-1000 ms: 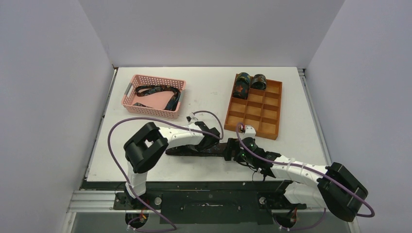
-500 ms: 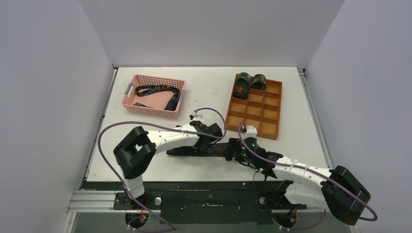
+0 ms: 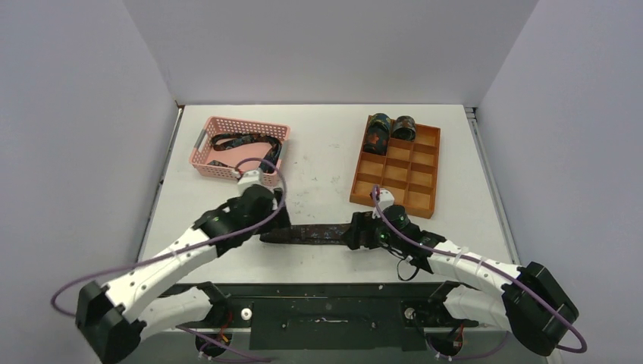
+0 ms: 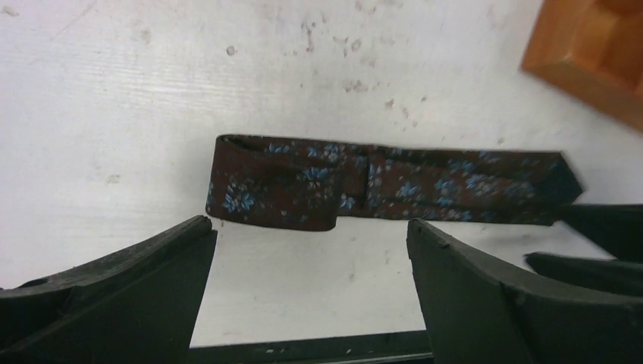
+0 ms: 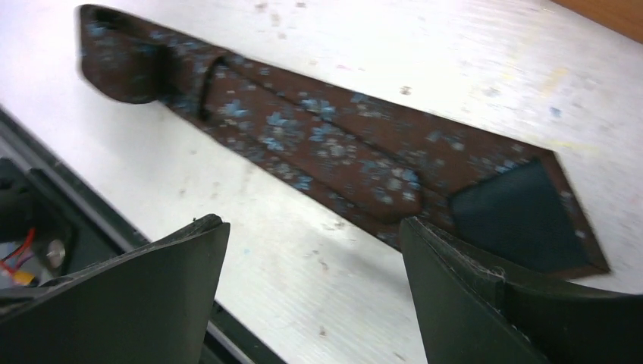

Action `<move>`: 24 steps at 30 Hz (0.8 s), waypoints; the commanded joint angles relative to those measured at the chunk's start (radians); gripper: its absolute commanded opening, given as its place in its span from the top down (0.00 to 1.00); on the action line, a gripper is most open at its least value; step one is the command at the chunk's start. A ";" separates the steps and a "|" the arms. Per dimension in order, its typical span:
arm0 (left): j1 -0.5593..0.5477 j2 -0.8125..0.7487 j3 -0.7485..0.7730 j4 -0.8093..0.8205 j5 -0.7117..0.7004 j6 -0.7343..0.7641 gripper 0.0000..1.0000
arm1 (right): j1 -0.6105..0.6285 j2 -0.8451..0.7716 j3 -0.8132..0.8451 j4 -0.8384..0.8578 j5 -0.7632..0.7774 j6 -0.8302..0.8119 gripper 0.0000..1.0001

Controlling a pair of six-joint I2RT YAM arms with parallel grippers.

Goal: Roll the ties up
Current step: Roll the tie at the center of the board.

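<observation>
Top view: the tie [image 3: 311, 233] lies flat by the table's [image 3: 326, 152] near edge, running nine to three o'clock. Left gripper [image 3: 279, 221] sits just beside its nine o'clock end, right gripper [image 3: 353, 233] at the three o'clock end. Open white tabletop toward twelve. Pink mesh basket [image 3: 208, 163] at eleven, wooden grid tray [image 3: 421, 201] at one, rolled ties [image 3: 377, 133] in its far cells.

Left wrist: jaws wide apart, gripping nothing. The folded end lies beyond them, dark brown fabric with blue flowers on scuffed table.

Right wrist: jaws spread, empty. The pointed end and its dark lining are at three o'clock, the table edge at seven.
</observation>
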 commanded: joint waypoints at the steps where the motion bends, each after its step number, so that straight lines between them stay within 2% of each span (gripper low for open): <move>1: 0.274 -0.254 -0.202 0.384 0.431 0.075 0.04 | 0.063 0.014 0.072 0.139 -0.081 0.001 0.15; 4: 0.452 -0.386 -0.323 0.503 0.579 0.048 0.04 | 0.178 0.062 0.122 0.128 0.009 -0.015 0.15; 8: 0.553 -0.432 -0.426 0.559 0.667 0.024 0.04 | 0.259 0.169 0.197 0.122 0.121 0.032 0.16; 13: 0.573 -0.422 -0.455 0.496 0.572 -0.023 0.03 | 0.278 0.312 0.262 0.192 0.190 0.112 0.21; 19: 0.576 -0.484 -0.508 0.463 0.491 -0.066 0.02 | 0.357 0.460 0.403 0.190 0.253 0.096 0.24; 24: 0.576 -0.511 -0.550 0.466 0.483 -0.083 0.01 | 0.372 0.548 0.486 0.183 0.271 0.094 0.25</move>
